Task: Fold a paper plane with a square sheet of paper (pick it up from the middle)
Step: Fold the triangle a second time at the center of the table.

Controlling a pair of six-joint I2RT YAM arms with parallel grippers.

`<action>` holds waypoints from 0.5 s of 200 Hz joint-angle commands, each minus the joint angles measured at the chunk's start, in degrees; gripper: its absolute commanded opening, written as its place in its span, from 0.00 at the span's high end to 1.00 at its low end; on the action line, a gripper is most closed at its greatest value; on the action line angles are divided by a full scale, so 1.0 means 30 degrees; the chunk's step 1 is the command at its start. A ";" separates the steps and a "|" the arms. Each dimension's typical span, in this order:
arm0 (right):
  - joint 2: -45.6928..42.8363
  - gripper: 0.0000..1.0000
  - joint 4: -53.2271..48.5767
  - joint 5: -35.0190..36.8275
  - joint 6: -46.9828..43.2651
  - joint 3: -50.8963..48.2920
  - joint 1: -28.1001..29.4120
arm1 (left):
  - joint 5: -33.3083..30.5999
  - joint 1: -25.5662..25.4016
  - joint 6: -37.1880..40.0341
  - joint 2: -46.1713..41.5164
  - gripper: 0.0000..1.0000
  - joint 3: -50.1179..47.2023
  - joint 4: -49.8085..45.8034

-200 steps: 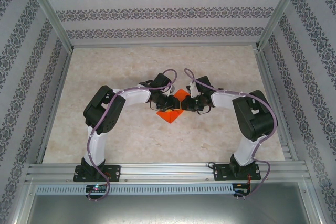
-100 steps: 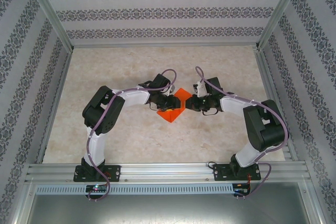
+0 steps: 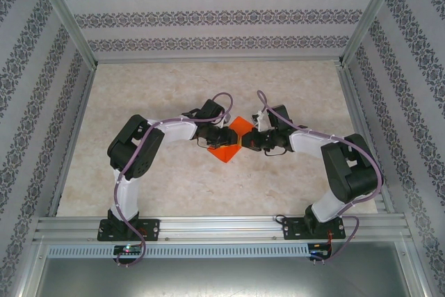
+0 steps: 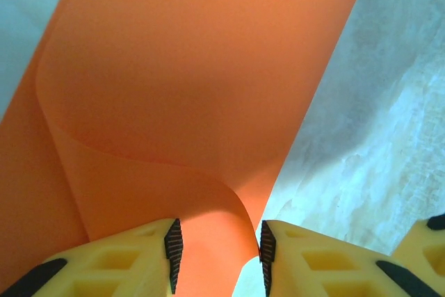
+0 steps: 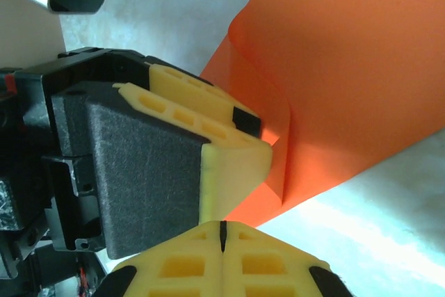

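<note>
The orange square sheet of paper (image 3: 233,145) lies mid-table between my two grippers, creased into layers rather than a dart. In the left wrist view one layer of the sheet (image 4: 195,88) curls up off the table and runs between my left gripper's (image 4: 220,252) pads. The jaws stand open, and the paper's edge touches the right pad. From above, the left gripper (image 3: 224,137) sits at the sheet's left side. My right gripper (image 5: 222,231) is shut with nothing between its pads, just short of the sheet's (image 5: 348,67) edge and right beside the left gripper's yellow fingers (image 5: 229,151). From above, the right gripper (image 3: 250,142) is at the sheet's right corner.
The beige marbled tabletop (image 3: 292,186) is ringed by an aluminium frame (image 3: 215,226) and patterned walls (image 3: 208,19). Both arms bend inward, elbows out at left (image 3: 132,147) and right (image 3: 351,165).
The right arm's elbow has swung outward to the right while its gripper stayed at the sheet's right corner. The left arm and the sheet have barely moved.
</note>
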 commanded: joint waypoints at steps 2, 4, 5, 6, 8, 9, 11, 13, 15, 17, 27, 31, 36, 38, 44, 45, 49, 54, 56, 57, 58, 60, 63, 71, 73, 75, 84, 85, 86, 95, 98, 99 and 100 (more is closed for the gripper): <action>-0.0353 0.97 0.0395 -0.0307 0.0185 -0.0008 0.0207 | -0.0457 0.0170 0.0104 -0.0275 0.66 -0.0621 0.0064; -0.0342 0.97 0.0393 -0.0310 0.0195 -0.0008 0.0218 | -0.0431 0.0170 0.0078 -0.0277 0.66 -0.0617 0.0126; -0.0341 0.97 0.0392 -0.0310 0.0187 -0.0023 0.0220 | -0.0441 0.0170 0.0083 -0.0287 0.67 -0.0636 0.0156; -0.0340 0.97 0.0392 -0.0325 0.0197 -0.0030 0.0235 | -0.0432 0.0170 0.0071 -0.0292 0.67 -0.0645 0.0185; -0.0339 0.97 0.0421 -0.0329 0.0220 -0.0036 0.0247 | -0.0447 0.0170 0.0062 -0.0296 0.67 -0.0638 0.0237; -0.0339 0.97 0.0421 -0.0335 0.0214 -0.0052 0.0249 | -0.0420 0.0170 0.0061 -0.0311 0.67 -0.0661 0.0255; -0.0331 0.97 0.0421 -0.0331 0.0209 -0.0063 0.0294 | -0.0385 0.0170 0.0045 -0.0316 0.67 -0.0678 0.0328; -0.0337 0.97 0.0443 -0.0338 0.0230 -0.0088 0.0320 | -0.0347 0.0170 0.0012 -0.0324 0.67 -0.0675 0.0360; -0.0324 0.97 0.0448 -0.0362 0.0236 -0.0116 0.0334 | -0.0308 0.0170 -0.0011 -0.0319 0.66 -0.0704 0.0405; -0.0313 0.97 0.0472 -0.0360 0.0237 -0.0138 0.0345 | -0.0291 0.0170 -0.0024 -0.0332 0.66 -0.0726 0.0446; -0.0335 0.97 0.0536 -0.0324 0.0310 -0.0267 0.0449 | -0.0175 0.0170 -0.0115 -0.0365 0.65 -0.0768 0.0616; -0.0335 0.98 0.0611 -0.0334 0.0394 -0.0340 0.0455 | -0.0132 0.0163 -0.0109 -0.0386 0.64 -0.0785 0.0619; -0.0338 0.98 0.0807 -0.0394 0.0511 -0.0465 0.0484 | -0.0062 0.0170 -0.0142 -0.0386 0.62 -0.0821 0.0694; -0.0317 0.98 0.0920 -0.0420 0.0569 -0.0547 0.0485 | -0.0047 0.0170 -0.0145 -0.0386 0.62 -0.0828 0.0708; -0.0338 0.99 0.1142 -0.0468 0.0752 -0.0683 0.0522 | 0.0056 0.0163 -0.0156 -0.0405 0.61 -0.0809 0.0769; -0.0339 0.99 0.1177 -0.0477 0.0773 -0.0698 0.0518 | 0.0066 0.0166 -0.0165 -0.0410 0.61 -0.0834 0.0785; -0.0339 0.99 0.1274 -0.0484 0.0848 -0.0780 0.0550 | 0.0059 0.0170 -0.0218 -0.0389 0.61 -0.0844 0.0816; -0.0352 0.99 0.1326 -0.0436 0.0916 -0.0871 0.0587 | 0.0075 0.0170 -0.0261 -0.0392 0.60 -0.0863 0.0890; -0.0357 0.99 0.1350 -0.0415 0.0942 -0.0905 0.0599 | 0.0112 0.0170 -0.0284 -0.0402 0.60 -0.0905 0.0970; -0.0362 0.99 0.1354 -0.0407 0.0941 -0.0940 0.0615 | 0.0109 0.0185 -0.0318 -0.0408 0.60 -0.0912 0.0988; -0.0365 0.99 0.1356 -0.0403 0.0955 -0.0943 0.0623 | 0.0121 0.0177 -0.0334 -0.0426 0.60 -0.0930 0.1012; -0.0367 0.99 0.1336 -0.0370 0.0973 -0.0967 0.0630 | 0.0153 0.0194 -0.0361 -0.0439 0.60 -0.0929 0.1066; -0.0394 0.99 0.1356 -0.0322 0.0974 -0.1015 0.0639 | 0.0177 0.0199 -0.0414 -0.0443 0.59 -0.0964 0.1138; -0.0493 0.99 0.1332 -0.0240 0.1010 -0.1169 0.0646 | 0.0224 0.0199 -0.0493 -0.0444 0.57 -0.1002 0.1263; -0.0524 0.99 0.1330 -0.0213 0.1002 -0.1199 0.0643 | 0.0237 0.0199 -0.0489 -0.0444 0.56 -0.1005 0.1283; -0.0553 0.99 0.1307 -0.0184 0.1022 -0.1229 0.0642 | 0.0241 0.0199 -0.0495 -0.0407 0.55 -0.1006 0.1295; -0.0715 0.99 0.1213 -0.0053 0.0971 -0.1394 0.0594 | 0.0237 0.0199 -0.0507 -0.0415 0.53 -0.1021 0.1372; -0.0747 1.00 0.1198 -0.0050 0.0956 -0.1404 0.0584 | 0.0230 0.0199 -0.0502 -0.0415 0.53 -0.1014 0.1379; -0.0763 1.00 0.1176 -0.0019 0.0948 -0.1439 0.0578 | 0.0226 0.0199 -0.0500 -0.0429 0.53 -0.1025 0.1383; -0.0919 1.00 0.1056 0.0040 0.0948 -0.1571 0.0530 | 0.0267 0.0199 -0.0567 -0.0466 0.52 -0.1055 0.1442; -0.0961 1.00 0.0987 0.0063 0.0941 -0.1606 0.0535 | 0.0253 0.0203 -0.0587 -0.0487 0.52 -0.1078 0.1467; -0.0987 1.00 0.0982 0.0066 0.0941 -0.1613 0.0525 | 0.0223 0.0216 -0.0586 -0.0480 0.52 -0.1086 0.1471; -0.1014 1.00 0.0980 0.0068 0.0926 -0.1631 0.0505 | 0.0208 0.0222 -0.0600 -0.0491 0.52 -0.1090 0.1473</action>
